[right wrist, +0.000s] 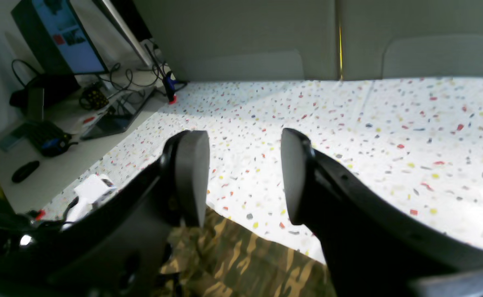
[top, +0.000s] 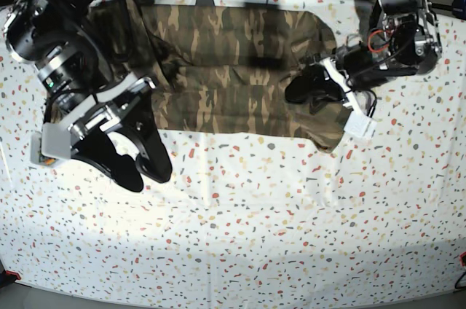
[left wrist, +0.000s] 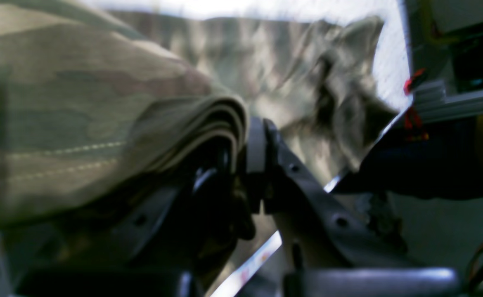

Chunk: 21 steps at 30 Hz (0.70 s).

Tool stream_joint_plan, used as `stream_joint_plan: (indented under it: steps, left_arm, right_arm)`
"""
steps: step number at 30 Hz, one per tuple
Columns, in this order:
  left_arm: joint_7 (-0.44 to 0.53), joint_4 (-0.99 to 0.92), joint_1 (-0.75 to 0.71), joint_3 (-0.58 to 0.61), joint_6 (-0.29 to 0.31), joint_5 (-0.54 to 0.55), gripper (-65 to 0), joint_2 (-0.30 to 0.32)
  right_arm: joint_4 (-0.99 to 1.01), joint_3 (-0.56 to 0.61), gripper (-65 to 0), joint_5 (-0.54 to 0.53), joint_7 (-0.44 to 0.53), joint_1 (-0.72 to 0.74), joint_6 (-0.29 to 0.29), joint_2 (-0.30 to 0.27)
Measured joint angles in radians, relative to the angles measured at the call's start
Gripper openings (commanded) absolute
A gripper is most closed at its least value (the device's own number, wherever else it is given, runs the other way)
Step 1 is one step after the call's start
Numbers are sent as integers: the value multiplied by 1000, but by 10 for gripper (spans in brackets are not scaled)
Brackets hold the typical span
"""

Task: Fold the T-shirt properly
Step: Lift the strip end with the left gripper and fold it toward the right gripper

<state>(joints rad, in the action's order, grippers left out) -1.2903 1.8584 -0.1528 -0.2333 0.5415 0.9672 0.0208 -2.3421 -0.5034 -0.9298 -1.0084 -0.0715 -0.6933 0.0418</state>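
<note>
Base view: T-shirt (top: 233,68) at table's (top: 255,236) far edge.

Wide open speckled tablecloth (top: 255,214) from three round to nine o'clock. The T-shirt (top: 233,68) blocks twelve, the left gripper (top: 309,90) buried in its two o'clock edge. The right gripper (top: 142,167) crowds nine.

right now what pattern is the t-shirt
Brown, tan and olive camouflage T-shirt, clearest in the base view.

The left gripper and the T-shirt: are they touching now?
Touching. The left wrist view shows the left gripper shut on a bunched fold of the T-shirt, cloth pressed between its jaws.
</note>
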Motion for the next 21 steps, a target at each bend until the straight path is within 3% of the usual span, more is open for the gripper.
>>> stream_joint_plan:
  steps: [8,14,21]
  left_arm:
    - [53,64,-50,244,0,-257,-650,-69]
    - [247,65,-43,386,-161,-516,-650,-67]
    - [260,65,-41,534,-299,-707,-650,-66]
  right_arm:
    - [0,0,-362,-17,-3,10,0,0]
    - [0,0,-362,-43,-31,11,0,0]
    - [0,0,-362,-45,-34,11,0,0]
